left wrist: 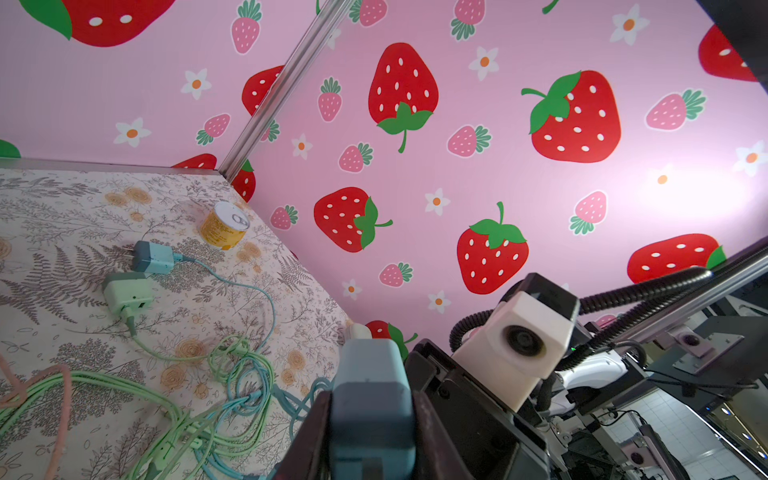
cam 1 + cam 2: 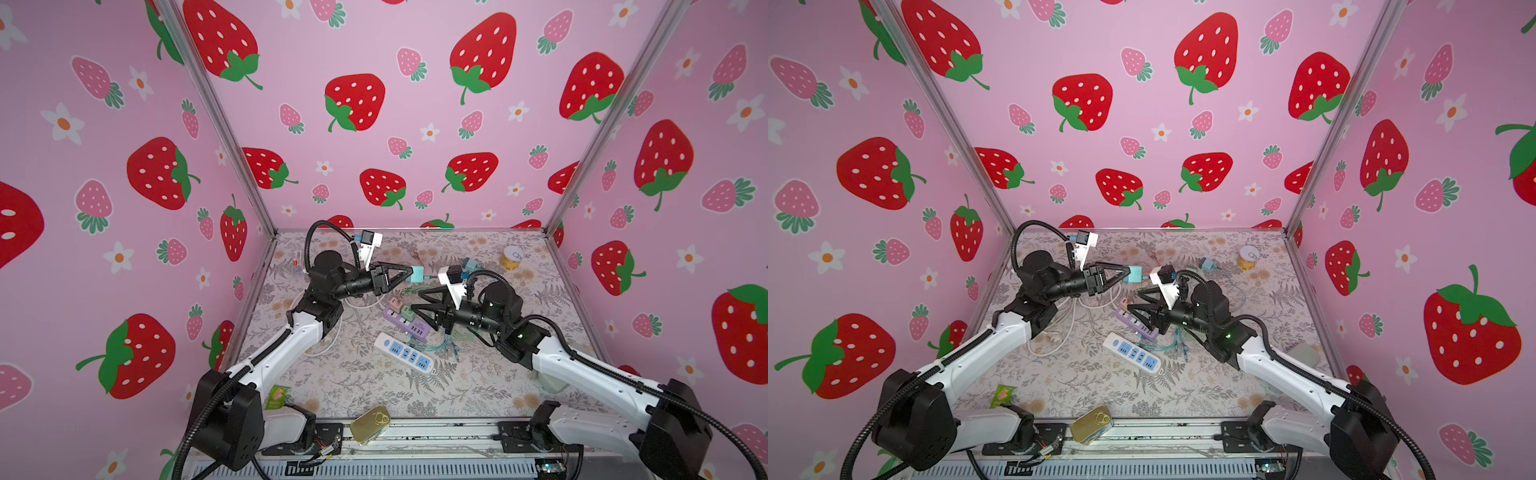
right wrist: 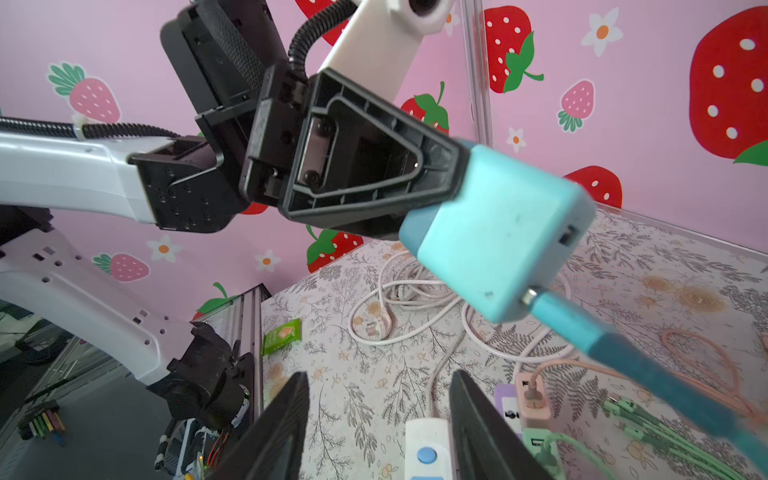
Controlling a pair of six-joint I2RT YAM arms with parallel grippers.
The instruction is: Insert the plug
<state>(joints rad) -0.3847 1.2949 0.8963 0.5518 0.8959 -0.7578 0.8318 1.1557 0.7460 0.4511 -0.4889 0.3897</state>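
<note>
While the blue plug [image 3: 498, 245] hangs clear of the table [image 2: 478, 374], pinched in the left gripper [image 2: 409, 273] | right gripper [image 2: 415, 301]: jaws spread, empty, above the purple strip [image 2: 415, 330] | risk: the trailing cable [image 3: 648, 365] tugs the plug askew, prongs miss the slots.

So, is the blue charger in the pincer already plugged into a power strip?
No, the left pincer holds the blue charger up in mid-air.
</note>
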